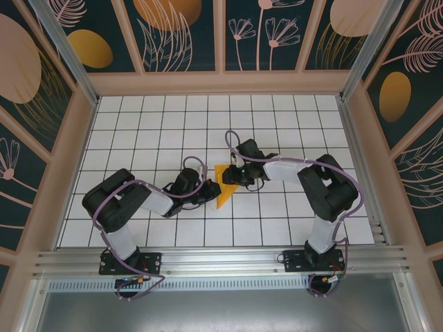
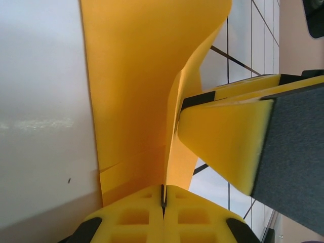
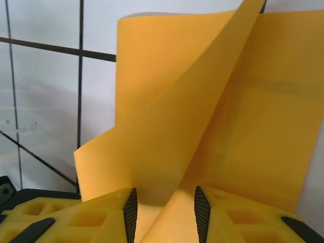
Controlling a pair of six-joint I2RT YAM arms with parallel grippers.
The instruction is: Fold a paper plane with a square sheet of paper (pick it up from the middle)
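From above, on the white tiled table (image 1: 138, 131) with thin black lines, a thin orange-yellow sheet of paper (image 1: 225, 185) sits near the middle, between the two black robot arms. From up here it looks like a pointy triangle. The left gripper (image 1: 208, 191) is at its left side. The right gripper (image 1: 239, 174) is at its top right corner.

Up close from the left wrist, the left gripper (image 2: 163, 201) is squeezed all the way closed. The bottom edge of the paper (image 2: 131, 76) is pinched between its two yellow fingers (image 2: 131, 217). The paper stands up tall and bends over. On the right side, the right gripper (image 2: 179, 115) has its tips at a flap of the paper.

Up close from the right wrist, the right gripper (image 3: 164, 205) is partly open. Its two yellow fingers (image 3: 96, 217) have black pads, and there is a gap between them. A bent fold of the paper (image 3: 167, 101) dips down into that gap. I cannot tell if the pads are pressing on it. White tiles show behind the paper.
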